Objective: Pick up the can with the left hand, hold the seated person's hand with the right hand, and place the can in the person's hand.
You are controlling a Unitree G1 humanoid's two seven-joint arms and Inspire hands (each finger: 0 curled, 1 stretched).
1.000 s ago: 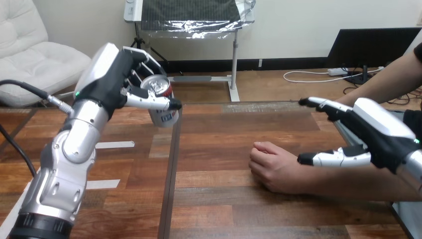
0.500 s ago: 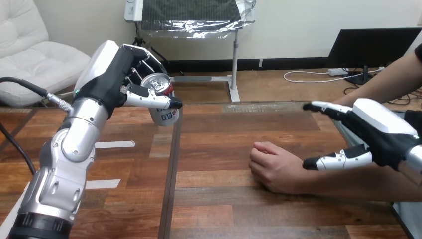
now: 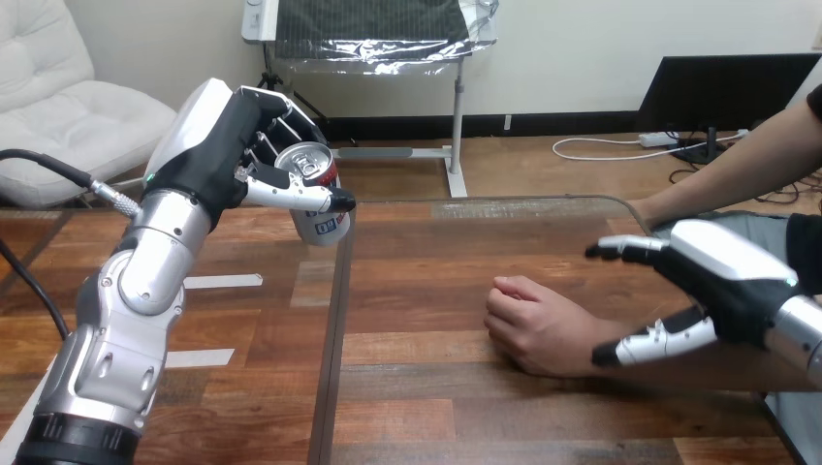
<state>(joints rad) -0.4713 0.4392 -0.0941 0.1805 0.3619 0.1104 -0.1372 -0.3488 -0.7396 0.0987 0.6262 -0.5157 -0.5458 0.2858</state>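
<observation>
Wooden tabletop (image 3: 436, 407) out in front, dark planks running across. Up at the left, the left hand (image 3: 218, 145) is raised well above the surface, fingers and thumb wrapped round the can (image 3: 317, 199). The can is tilted with its silver top towards the camera, clear of the wood.

Over on the right, the person's hand (image 3: 538, 325) rests on the tabletop in a loose fist, knuckles pointing left. The right hand (image 3: 727, 276) sits over the person's forearm (image 3: 698, 373) just behind that fist. It is spread wide and grips nothing, with its fingers reaching left above the arm and its thumb low in front. Whether it touches the arm, I cannot tell. Can and fist are well apart.
</observation>
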